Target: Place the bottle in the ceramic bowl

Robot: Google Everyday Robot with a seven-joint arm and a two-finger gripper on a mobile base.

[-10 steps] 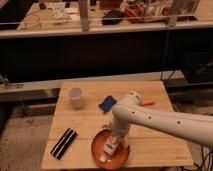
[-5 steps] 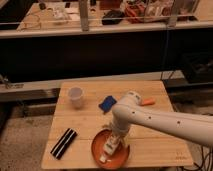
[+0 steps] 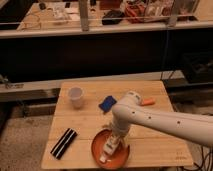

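Note:
The orange-red ceramic bowl (image 3: pixel 96 150) sits near the front edge of the wooden table (image 3: pixel 150 145). The small whitish bottle (image 3: pixel 107 152) lies inside the bowl, pointing toward the front left. My gripper (image 3: pixel 115 141) reaches down from the white arm (image 3: pixel 165 120) into the bowl, right at the bottle's upper end. The arm hides the bowl's back middle part.
A white cup (image 3: pixel 76 96) stands at the back left of the table. A blue object (image 3: pixel 107 103) lies mid-table behind the arm, a small orange object (image 3: pixel 147 102) to its right. A black flat object (image 3: pixel 64 143) lies front left. A dark shelf rises behind the table.

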